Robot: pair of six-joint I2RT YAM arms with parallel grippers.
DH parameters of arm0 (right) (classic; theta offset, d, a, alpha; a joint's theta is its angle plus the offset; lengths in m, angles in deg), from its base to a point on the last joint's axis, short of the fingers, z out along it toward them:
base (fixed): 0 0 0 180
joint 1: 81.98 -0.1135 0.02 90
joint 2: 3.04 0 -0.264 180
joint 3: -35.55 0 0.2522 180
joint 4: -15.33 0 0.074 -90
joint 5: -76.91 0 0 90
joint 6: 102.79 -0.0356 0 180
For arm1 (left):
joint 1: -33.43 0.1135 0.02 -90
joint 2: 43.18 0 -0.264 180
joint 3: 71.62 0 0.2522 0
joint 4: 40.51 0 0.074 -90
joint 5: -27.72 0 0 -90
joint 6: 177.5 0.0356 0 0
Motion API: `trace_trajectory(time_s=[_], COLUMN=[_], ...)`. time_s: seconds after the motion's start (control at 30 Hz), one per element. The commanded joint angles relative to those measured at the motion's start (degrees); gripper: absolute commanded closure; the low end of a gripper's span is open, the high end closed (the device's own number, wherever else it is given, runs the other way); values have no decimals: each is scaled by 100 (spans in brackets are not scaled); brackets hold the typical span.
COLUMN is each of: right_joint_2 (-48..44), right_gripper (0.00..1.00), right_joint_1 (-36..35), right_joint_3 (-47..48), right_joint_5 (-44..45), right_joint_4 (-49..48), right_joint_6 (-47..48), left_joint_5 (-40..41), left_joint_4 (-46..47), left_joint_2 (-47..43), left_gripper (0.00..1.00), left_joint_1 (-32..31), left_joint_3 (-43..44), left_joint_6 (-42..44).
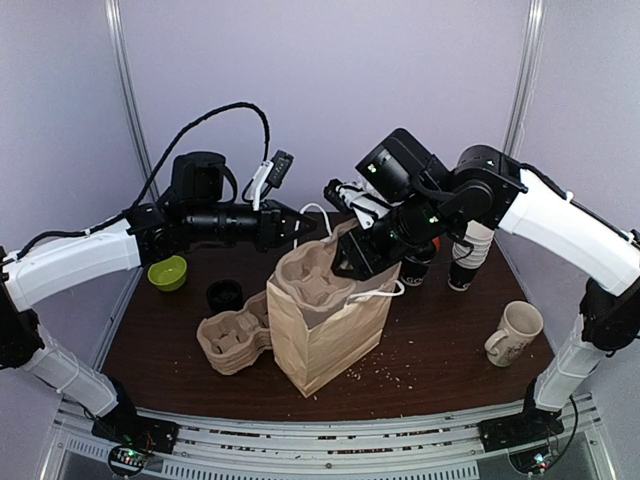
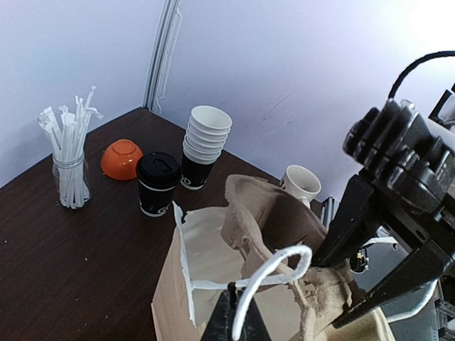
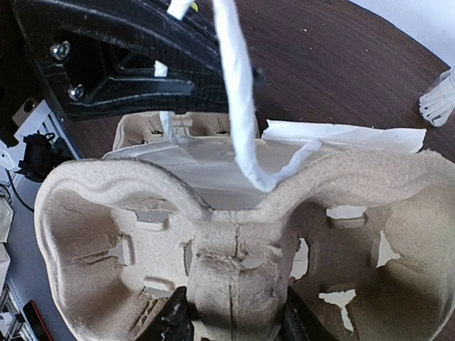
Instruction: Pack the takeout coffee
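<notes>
From above and behind, one camera overlooks the paper bag [image 1: 330,335]; both wrist cameras face it closely from opposite sides.

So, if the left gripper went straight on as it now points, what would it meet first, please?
Probably the pulp cup carrier standing in the paper bag, just past the white handle that the left gripper is shut on; depth is unclear.

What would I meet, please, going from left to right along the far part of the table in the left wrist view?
jar of wrapped straws → orange bowl → takeout coffee → stack of paper cups → cream mug
</notes>
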Motion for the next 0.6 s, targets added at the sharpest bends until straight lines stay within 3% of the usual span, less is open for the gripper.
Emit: trace_trajectory(time_s=[0.0, 0.57], right_joint_2=[-142, 181], right_gripper=[62, 63], right_joint_1=[-12, -75], right_joint_3=[-92, -88], right_joint_5=[202, 87], right_joint_4=[-160, -104], right_joint_6=[-191, -101], left_joint_5=[40, 253], left_joint_4=[391, 444], left_joint_2=[-166, -190], left_gripper=[100, 100], left_joint_1=[-28, -35], left_joint_3=[-97, -100], left_joint_6=[-79, -174])
